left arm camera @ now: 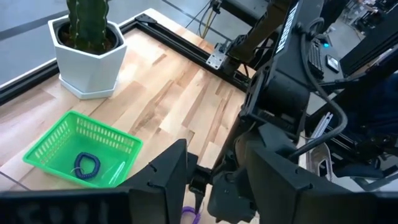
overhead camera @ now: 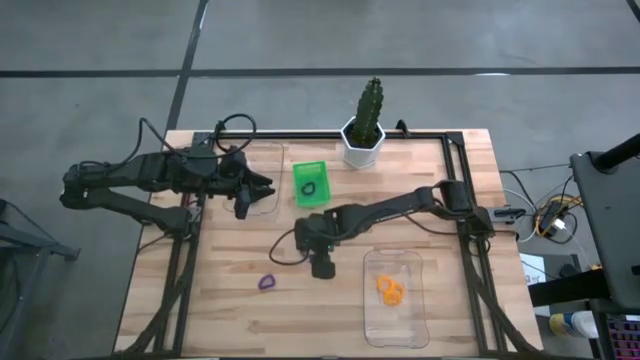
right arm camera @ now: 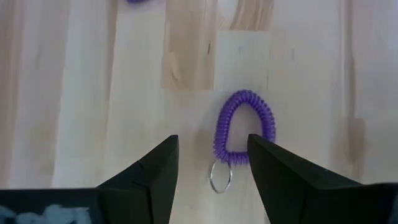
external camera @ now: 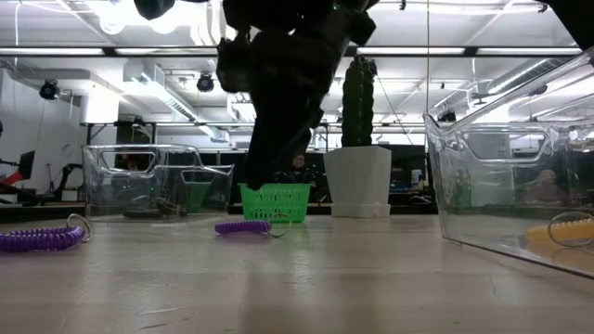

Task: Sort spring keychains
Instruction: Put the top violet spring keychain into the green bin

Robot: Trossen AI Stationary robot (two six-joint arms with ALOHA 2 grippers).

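The right tool [right arm camera: 210,168] hangs just above the counter [overhead camera: 330,300] near the middle of the high view, its two dark fingers spread apart with nothing between them. Directly past them in the right wrist view lies a purple spring keychain [right arm camera: 244,129]: a tight plastic coil bent into a teardrop loop, with a small metal ring at its narrow end. The edge of another purple coil [right arm camera: 135,2] is cut off at the top of that view.

In the high view one purple keychain [overhead camera: 267,283] shows on the bare wood at lower centre-left, just left of the right tool [overhead camera: 322,268]. Orange keychains [overhead camera: 390,290] lie bunched in the clear tray [overhead camera: 395,340] at lower right; how many are in the bunch cannot be made out. A dark coil [overhead camera: 308,185] sits in the green bin [overhead camera: 311,166] at upper centre, and the left wrist view shows it as a dark blue-black loop [left arm camera: 87,165] on the bin's floor [left arm camera: 46,149].

The low view shows two purple coils on the counter, one at far left [external camera: 42,238] partly cut by the frame edge and one at centre [external camera: 243,226] before the green bin, and an orange one [external camera: 561,229] inside the tray at right.

The left tool [overhead camera: 262,188] hovers over the second clear tray [overhead camera: 279,150] at upper left, fingers parted and empty. Whether that tray holds anything is hidden by the arm.
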